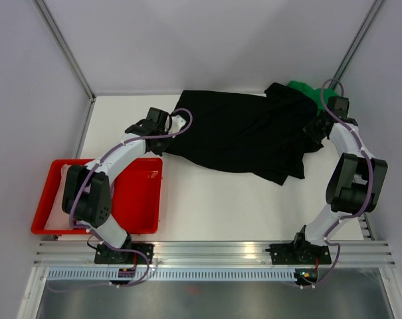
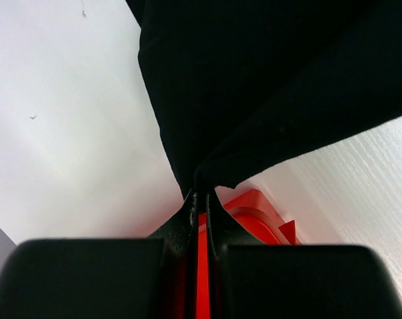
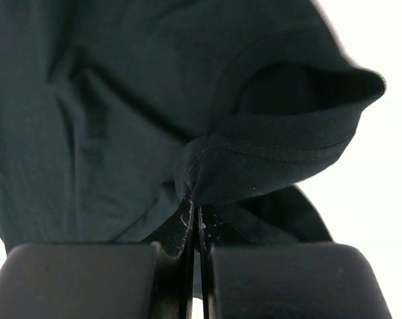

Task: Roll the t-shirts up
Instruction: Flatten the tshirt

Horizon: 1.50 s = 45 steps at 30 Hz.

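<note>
Table (image 1: 220, 206): flat white top, smooth and matte, with grey panel walls on three sides.
Black t-shirt (image 1: 240, 133): the largest garment, soft thin knit, spread across the far half of the table. It is creased and rumpled, with its right part bunched into folds and a hemmed sleeve opening gaping in the right wrist view.
Red tray (image 1: 137, 199): rigid glossy plastic, rectangular with rounded corners and a raised rim. It sits at the near left of the table, apart from the black t-shirt.
Green t-shirt (image 1: 300, 88): bright green cloth, a crumpled heap at the far right corner, mostly covered by the black t-shirt's edge.
Left gripper (image 2: 201, 199): dark fingers pinched together on the black t-shirt's left edge, the cloth gathered to a point between them.
Right gripper (image 3: 195, 209): dark fingers closed on a stitched fold of the black t-shirt at its right side.
</note>
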{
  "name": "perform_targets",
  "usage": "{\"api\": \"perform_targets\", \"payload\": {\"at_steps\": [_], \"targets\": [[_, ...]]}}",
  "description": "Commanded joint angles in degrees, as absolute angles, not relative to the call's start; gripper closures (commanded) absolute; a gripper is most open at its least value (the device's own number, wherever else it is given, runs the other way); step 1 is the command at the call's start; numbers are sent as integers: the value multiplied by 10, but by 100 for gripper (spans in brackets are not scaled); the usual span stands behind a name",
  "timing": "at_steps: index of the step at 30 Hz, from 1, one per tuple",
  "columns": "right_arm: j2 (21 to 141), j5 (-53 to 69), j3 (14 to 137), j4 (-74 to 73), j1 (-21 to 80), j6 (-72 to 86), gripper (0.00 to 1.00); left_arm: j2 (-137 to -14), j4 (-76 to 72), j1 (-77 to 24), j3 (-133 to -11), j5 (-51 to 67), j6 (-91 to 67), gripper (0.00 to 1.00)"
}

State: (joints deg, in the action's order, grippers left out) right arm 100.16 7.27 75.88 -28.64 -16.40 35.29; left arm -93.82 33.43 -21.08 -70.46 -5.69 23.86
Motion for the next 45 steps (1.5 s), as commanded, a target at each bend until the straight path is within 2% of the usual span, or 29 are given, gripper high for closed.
{"api": "perform_targets", "payload": {"at_steps": [1,5,8,9,10,12,15,22,25,29,34,36,40,41,42,43,45], "targets": [[989,39,742,-274,-157,358,100,-930,318,-209,-712,-66,210,98],[1027,65,725,-252,-175,364,98,-926,319,-209,-703,-51,196,98],[1068,101,780,-238,-165,346,81,-939,319,-208,-710,-53,196,98],[1101,121,803,-239,-162,333,59,-942,319,-209,-714,-54,196,98],[1120,120,861,-270,-157,318,52,-945,320,-209,-720,-54,196,98],[1148,113,909,-307,-149,258,45,-947,319,-208,-724,-48,198,98],[1096,49,907,-348,-138,215,40,-946,320,-208,-730,-46,199,98],[946,-46,724,-409,-137,238,36,-959,320,-209,-750,-34,190,98],[897,-34,663,-421,-137,253,35,-958,319,-208,-754,-33,192,98],[831,39,583,-396,-135,284,35,-953,318,-209,-751,-29,202,98],[869,-21,526,-326,-134,243,33,-958,319,-208,-758,-25,209,98],[894,-25,534,-309,-134,229,33,-955,320,-208,-762,-24,210,98],[916,30,535,-270,-133,221,45,-943,319,-209,-759,-26,214,98],[911,36,534,-263,-132,221,60,-940,319,-209,-758,-29,215,98],[905,42,529,-254,-132,221,70,-937,317,-208,-754,-30,215,98],[892,51,528,-255,-131,220,85,-936,318,-208,-753,-31,214,98],[881,55,532,-277,-131,217,97,-936,318,-208,-752,-33,211,98]]}}
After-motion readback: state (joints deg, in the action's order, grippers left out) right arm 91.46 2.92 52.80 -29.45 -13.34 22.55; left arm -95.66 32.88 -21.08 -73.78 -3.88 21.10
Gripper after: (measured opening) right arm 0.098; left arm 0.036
